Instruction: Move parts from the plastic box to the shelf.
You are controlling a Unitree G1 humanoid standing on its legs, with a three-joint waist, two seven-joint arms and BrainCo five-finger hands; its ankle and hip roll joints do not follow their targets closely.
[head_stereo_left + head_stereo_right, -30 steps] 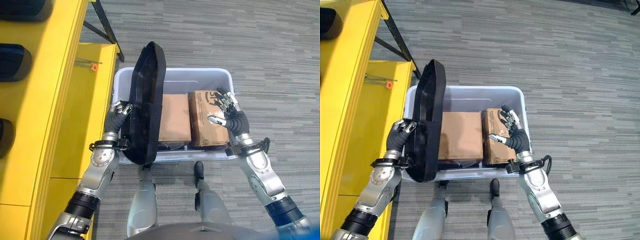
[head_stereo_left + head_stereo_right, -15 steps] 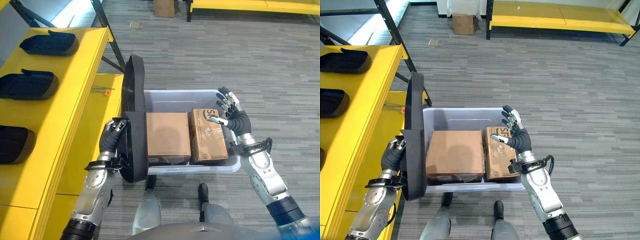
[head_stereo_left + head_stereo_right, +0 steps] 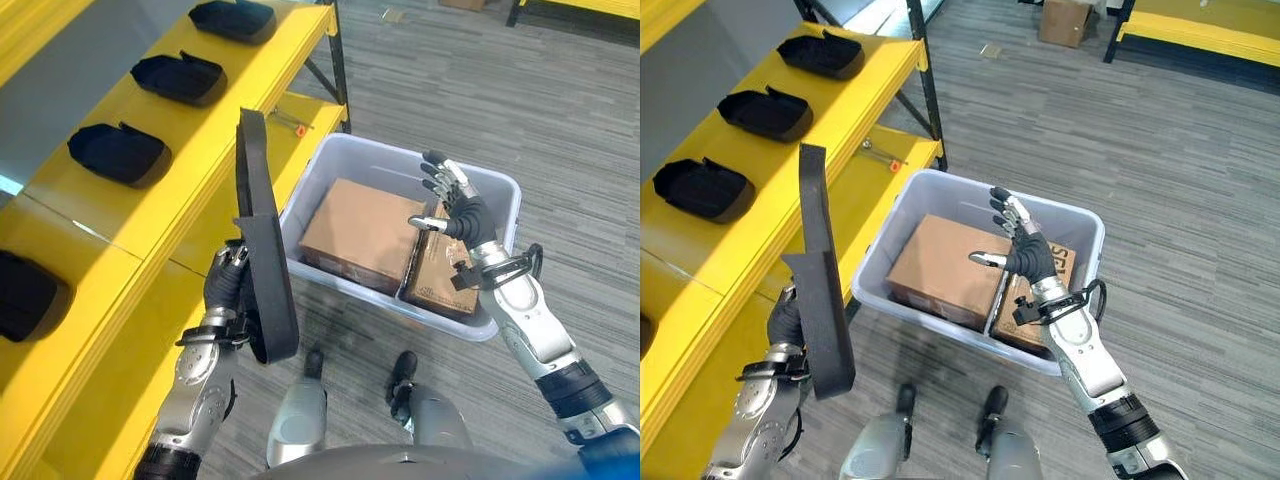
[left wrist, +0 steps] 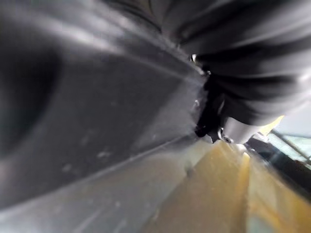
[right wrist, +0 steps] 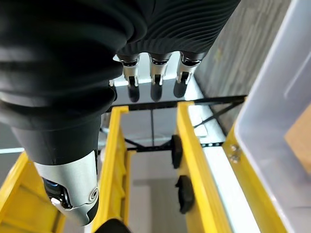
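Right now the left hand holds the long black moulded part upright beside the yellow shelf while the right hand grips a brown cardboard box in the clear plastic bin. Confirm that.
Not quite. The right hand grips nothing: in the right eye view it hovers open above the brown cardboard boxes in the clear plastic bin. The left hand does hold the long black moulded part upright beside the yellow shelf.

A grey striped carpet floor spreads around. A cardboard carton sits on it far off, beside a low yellow platform.
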